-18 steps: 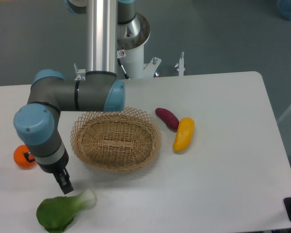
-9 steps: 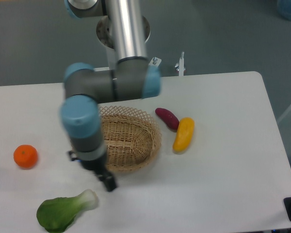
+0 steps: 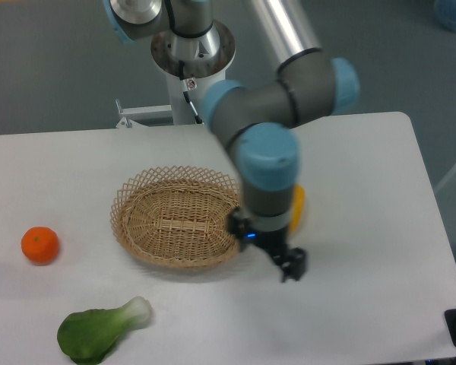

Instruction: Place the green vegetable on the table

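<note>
An orange fruit (image 3: pixel 40 245) is seen at the far left of the table (image 3: pixel 365 304), well apart from everything else. The green vegetable (image 3: pixel 101 330) is lying on the white tabletop near the front edge, left of centre, with its dark leaves toward the lower left and its pale bulb end pointing up and to the right. It is touched by nothing. A woven wicker basket (image 3: pixel 179 219) is set behind and to the right of it; nothing is visible inside the basket.

Just right of the basket, the arm's wrist is angled downward, and the gripper (image 3: pixel 292 265) is held high over bare table, near the basket's right rim and well apart from the vegetable. Nothing is seen in its grasp. The fingers appear as one dark mass, so how far they are parted cannot be told.

Behind the wrist, a sliver of yellow fruit (image 3: pixel 298 205) is visible, the rest being hidden by the arm.
</note>
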`<state>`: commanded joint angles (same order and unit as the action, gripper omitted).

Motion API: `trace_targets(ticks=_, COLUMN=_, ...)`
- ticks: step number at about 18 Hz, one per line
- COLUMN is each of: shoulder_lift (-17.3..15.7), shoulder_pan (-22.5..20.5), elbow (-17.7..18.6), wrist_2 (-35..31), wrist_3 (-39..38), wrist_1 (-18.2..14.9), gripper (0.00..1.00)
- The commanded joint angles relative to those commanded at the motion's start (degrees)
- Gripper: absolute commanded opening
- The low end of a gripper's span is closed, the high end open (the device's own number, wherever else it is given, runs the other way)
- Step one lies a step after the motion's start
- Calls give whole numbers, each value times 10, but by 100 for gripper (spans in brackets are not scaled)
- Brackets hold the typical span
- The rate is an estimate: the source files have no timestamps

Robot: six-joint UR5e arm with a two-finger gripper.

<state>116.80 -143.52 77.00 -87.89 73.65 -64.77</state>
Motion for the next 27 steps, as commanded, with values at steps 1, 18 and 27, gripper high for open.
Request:
trace_targets(ticks=1, shoulder_lift=5, shoulder_pan=-8, elbow=-7, wrist_2=-1, wrist_3=6, wrist_1=-4, gripper=100)
trace_targets(ticks=18, shoulder_lift=72, shoulder_pan=-96, elbow=-106, wrist_2=-5, wrist_3=119, wrist_1=-84, gripper=100)
trace_targets(ticks=27, shoulder_lift=79, shoulder_pan=-101, elbow=-102, wrist_2=-7, wrist_3=123, wrist_1=-78, gripper=100)
